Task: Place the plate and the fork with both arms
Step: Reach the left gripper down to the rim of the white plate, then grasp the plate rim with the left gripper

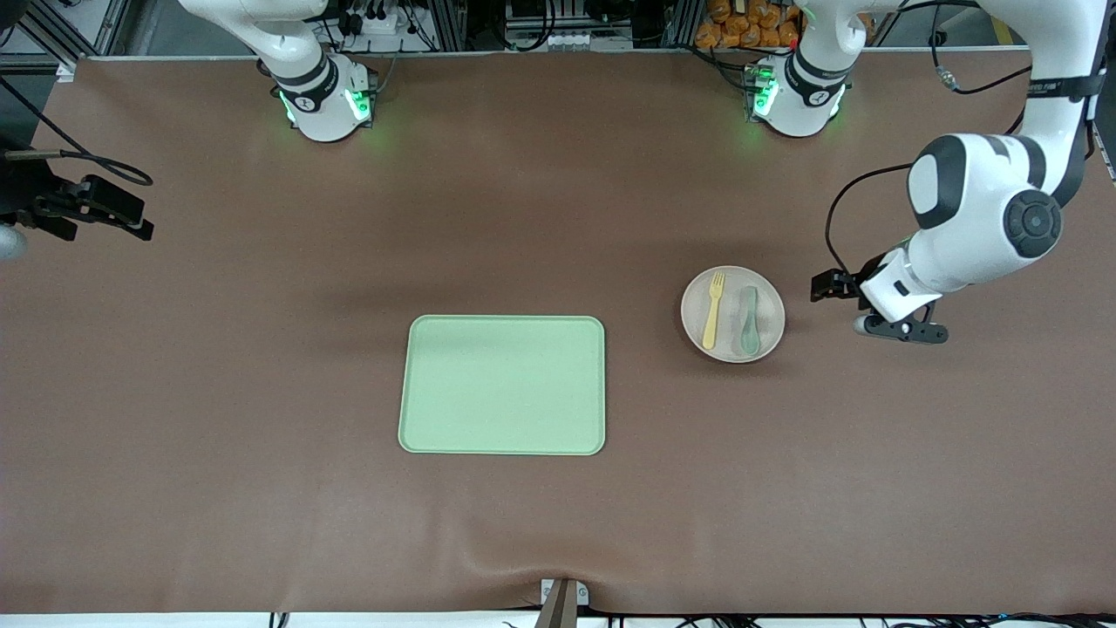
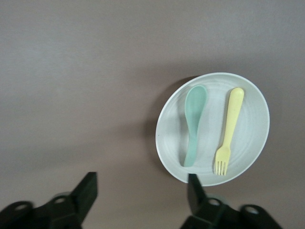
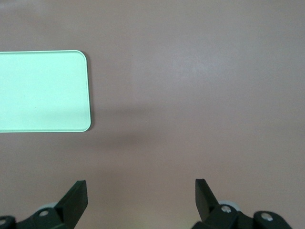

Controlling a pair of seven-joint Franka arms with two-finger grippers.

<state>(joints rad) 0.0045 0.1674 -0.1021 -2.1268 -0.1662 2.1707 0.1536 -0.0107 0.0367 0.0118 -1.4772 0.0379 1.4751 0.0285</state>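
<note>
Your green tray (image 1: 502, 385) sits mid-table with bare cloth between it and the plate (image 1: 693, 324) toward the left arm's end. That speckled beige plate holds the yellow fork (image 1: 713, 309) beside a grey-green spoon (image 1: 750, 321). Left gripper (image 2: 141, 194) hangs jaws apart beside the plate; right gripper (image 3: 141, 194) hangs likewise spread over bare table well away from the tray

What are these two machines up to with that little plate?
Nothing is being held yet. The plate sits on the brown table with the fork and a spoon lying side by side on it. The left claw hangs open above the table just beside the plate. The right claw waits, open, toward its own end of the table. The green tray has nothing on it.
</note>
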